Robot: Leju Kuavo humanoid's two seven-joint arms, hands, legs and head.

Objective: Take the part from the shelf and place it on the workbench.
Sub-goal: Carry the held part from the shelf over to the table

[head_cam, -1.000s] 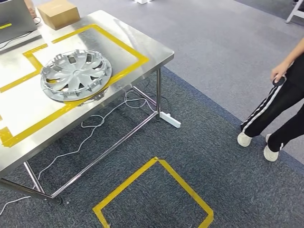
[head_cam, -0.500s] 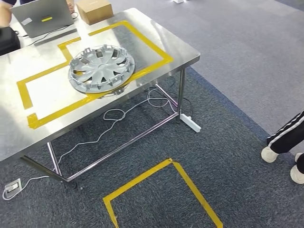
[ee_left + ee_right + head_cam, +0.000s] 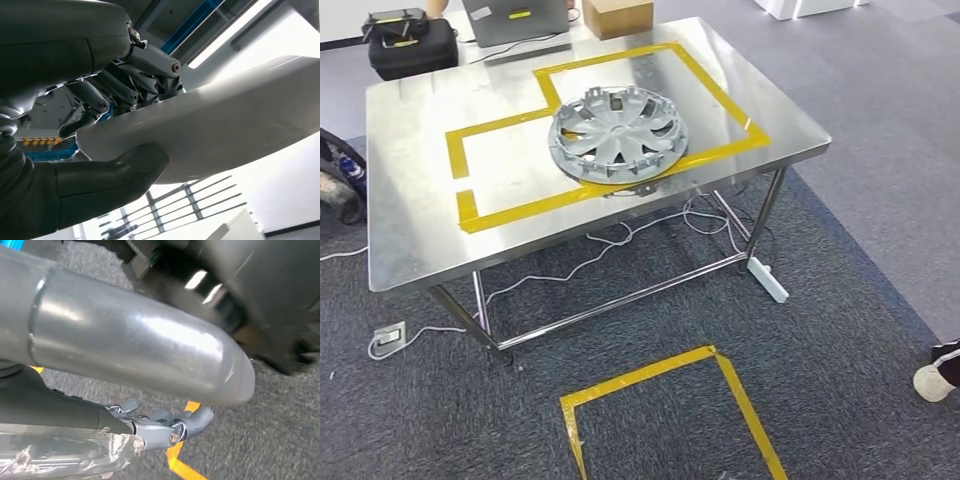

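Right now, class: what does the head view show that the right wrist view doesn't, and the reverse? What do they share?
Head view: the steel workbench with a silver wheel cover lying on it. Right wrist view: the right hand, its silver thumb close to the camera. Shared: grey carpet and yellow floor tape.

A person's white shoe (image 3: 936,380) is cut off at the 3 o'clock edge of the head view. A laptop (image 3: 518,17) and a brown box (image 3: 616,15) are cut off at 12 o'clock. In the right wrist view, the dark shape (image 3: 264,295) at 1 o'clock is blurred. In the left wrist view, the fingertips (image 3: 166,87) of the left robot hand (image 3: 94,130) are hidden behind a pale curved part (image 3: 226,125).
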